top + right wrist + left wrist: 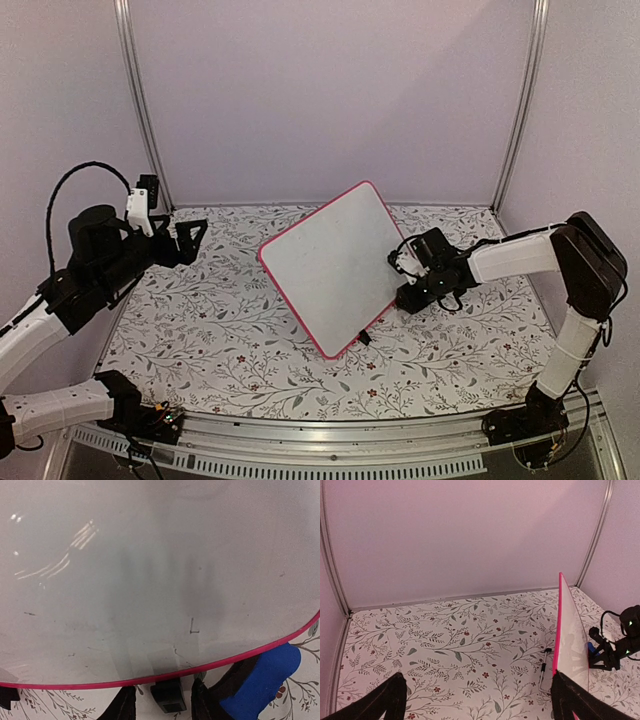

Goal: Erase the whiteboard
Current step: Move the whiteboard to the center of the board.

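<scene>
pink-red edging runs round the whiteboard (330, 265), which stands tilted on its lower edge near the middle of the flowered table cover (220, 330), its white face leaning back and one corner pointing to the rear wall. in the top external view a small black clip foot (365, 338) shows under its near corner. up close the white face is mostly clean, with dull grey smudges and a few tiny dark marks (194, 627) low on it.

the right gripper (405, 293) sits just beside the whiteboard's right edge, low down and pointing at the board. in the right wrist view its two dark fingers (125, 707) stand just below the board's pink rim, one on each side of a black clip foot, with a gap showing between them. i cannot tell whether they are pinching anything. a blue block (265, 680) lies against the outer side of the right-hand finger, just below the board's rim. whether it is gripped or only resting there is not clear.

the left gripper (188, 240) hangs well apart from the whiteboard, off its left side, raised above the table cover with its jaws spread wide and nothing between them.

seen from the left wrist, a slim pen-like stick (543, 672) lies on the table cover just beside the whiteboard's back.
</scene>
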Tool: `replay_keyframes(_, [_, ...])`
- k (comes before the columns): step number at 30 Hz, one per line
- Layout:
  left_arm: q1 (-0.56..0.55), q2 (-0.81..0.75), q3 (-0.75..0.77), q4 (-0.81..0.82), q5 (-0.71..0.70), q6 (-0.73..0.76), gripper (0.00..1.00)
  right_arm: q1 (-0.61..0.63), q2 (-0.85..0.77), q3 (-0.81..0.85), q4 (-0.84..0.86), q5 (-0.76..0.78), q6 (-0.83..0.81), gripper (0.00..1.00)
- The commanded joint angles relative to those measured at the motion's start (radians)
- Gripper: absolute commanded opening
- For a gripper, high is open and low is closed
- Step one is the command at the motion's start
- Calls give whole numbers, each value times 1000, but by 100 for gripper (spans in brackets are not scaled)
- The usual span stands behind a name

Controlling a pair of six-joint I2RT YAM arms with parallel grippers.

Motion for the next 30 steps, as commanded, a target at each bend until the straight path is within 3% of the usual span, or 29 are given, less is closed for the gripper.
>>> replay_keyframes(1, [-9,6,5,-2,-9,0,100,-2,20,-8,54,13,-4,33])
replay_keyframes(11, [-7,3,5,-3,-15,1,100,66,26,-13,111,82,60,0])
replay_keyframes(22, [-6,-7,6,-3,-28,-2,100,139,57,74,83,174,191,0])
replay_keyframes(30, [-6,-15,5,-4,-32,-1,100,146,131,226,-10,307,296,0])
